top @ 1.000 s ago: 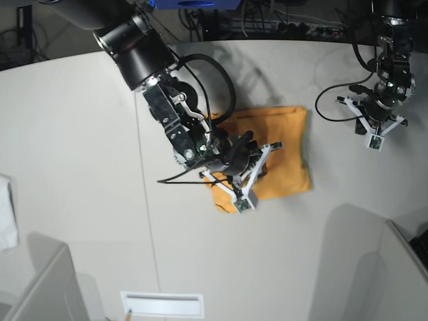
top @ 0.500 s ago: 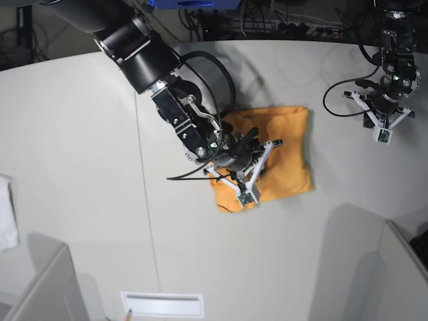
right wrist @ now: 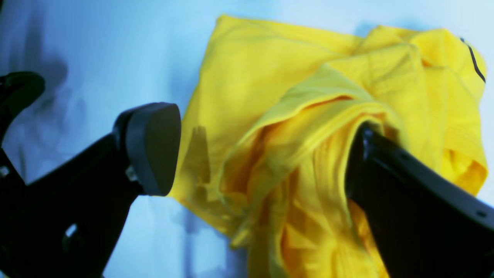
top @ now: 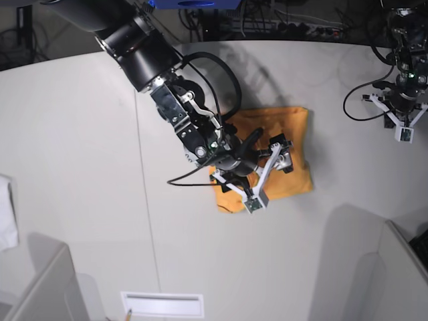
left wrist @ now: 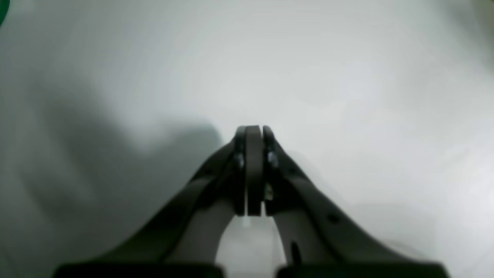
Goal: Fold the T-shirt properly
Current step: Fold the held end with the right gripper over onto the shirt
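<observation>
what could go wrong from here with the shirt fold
1. In the right wrist view the right gripper is open, but a bunched fold of the T-shirt drapes against one finger; lifting away could snag it and undo the fold.
2. The layers look puffy and uneven near that finger, so the stack may spring open.
3. The left gripper is shut over the bare table, too far to pin anything.

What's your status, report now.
Right tool open over T-shirt, cloth bunched against one finger. Left tool shut, empty, off to the side. T-shirt only partly folded, loose on table. Nothing obstructing.
</observation>
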{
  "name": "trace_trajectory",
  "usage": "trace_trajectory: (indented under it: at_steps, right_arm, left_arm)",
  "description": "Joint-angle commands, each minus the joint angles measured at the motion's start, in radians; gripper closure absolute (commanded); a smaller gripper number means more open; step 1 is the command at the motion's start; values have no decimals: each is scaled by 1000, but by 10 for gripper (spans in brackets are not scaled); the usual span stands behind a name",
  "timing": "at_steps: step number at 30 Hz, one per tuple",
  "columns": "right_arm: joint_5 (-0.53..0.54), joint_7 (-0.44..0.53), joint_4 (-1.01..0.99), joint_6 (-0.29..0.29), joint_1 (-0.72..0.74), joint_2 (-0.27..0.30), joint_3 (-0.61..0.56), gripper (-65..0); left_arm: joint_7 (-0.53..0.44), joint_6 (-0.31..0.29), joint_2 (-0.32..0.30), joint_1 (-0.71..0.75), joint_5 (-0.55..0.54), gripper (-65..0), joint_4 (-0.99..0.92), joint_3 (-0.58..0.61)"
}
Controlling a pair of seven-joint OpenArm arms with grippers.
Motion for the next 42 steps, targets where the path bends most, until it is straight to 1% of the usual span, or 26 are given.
trace_trajectory:
  at_steps: [1, 3, 8, 11, 16, 17, 19, 21, 23, 28, 32, 36, 38, 40, 41, 42]
  right_arm:
    - [5, 22, 9, 7, 23, -19, 0, -527]
    - [5, 25, -12, 7, 25, -20, -12, -527]
    - [7, 26, -32, 7, 37, -22, -98, -527]
    - [11, 29, -32, 7, 57, -29, -123, -527]
    - [117, 29, -34, 4, 111, -29, -173, -527]
    - [133, 29, -34, -10, 124, -29, -192, -527]
    - [160, 34, -51, -59, 140, -29, -231, -527]
    - [205, 75, -94, -85, 160, -31, -262, -527]
    - [271, 126, -152, -99, 178, -31, -301, -527]
    - [367, 187, -209, -99, 226, -32, -436, -527]
    - [421, 223, -190, -100, 255, -35, -498, -527]
    - [504, 276, -184, -99, 298, -35, -545, -527]
    - [516, 292, -130, -94, 315, -34, -555, -527]
    - [513, 280, -32, -99, 330, -23, -549, -527]
    - [513, 256, 14, -102, 347, -5, -532, -519]
    - [513, 221, 48, -112, 364, 29, -509, -497]
  left_arm:
    - [-22, 3, -24, -5, -1, 0, 15, -19]
    - [-22, 3, -24, -5, -1, 0, 13, -39]
    - [-22, 3, -24, 13, -3, 0, 15, -87]
    - [-22, 3, -22, 15, -3, 0, 16, -93]
    - [-22, 3, -22, 15, -3, 0, 15, -93]
    - [-22, 3, -21, 15, -3, 0, 19, -93]
    - [-22, 3, -4, 11, -3, 0, 19, -93]
    - [-22, 3, -1, 10, -3, 0, 19, -93]
    - [-22, 3, 7, 7, -3, 0, 19, -93]
    - [-22, 3, 10, 5, -3, 0, 19, -93]
    - [-22, 3, 10, 7, -3, 0, 19, -94]
    - [-22, 3, 10, 4, -3, 0, 18, -94]
    - [-22, 3, 10, 2, -3, 0, 18, -94]
    - [-25, 3, 10, 2, -3, 0, 13, -94]
    - [-25, 3, 10, 2, -3, 0, 13, -96]
    - [-25, 3, 10, 2, -3, 0, 15, -97]
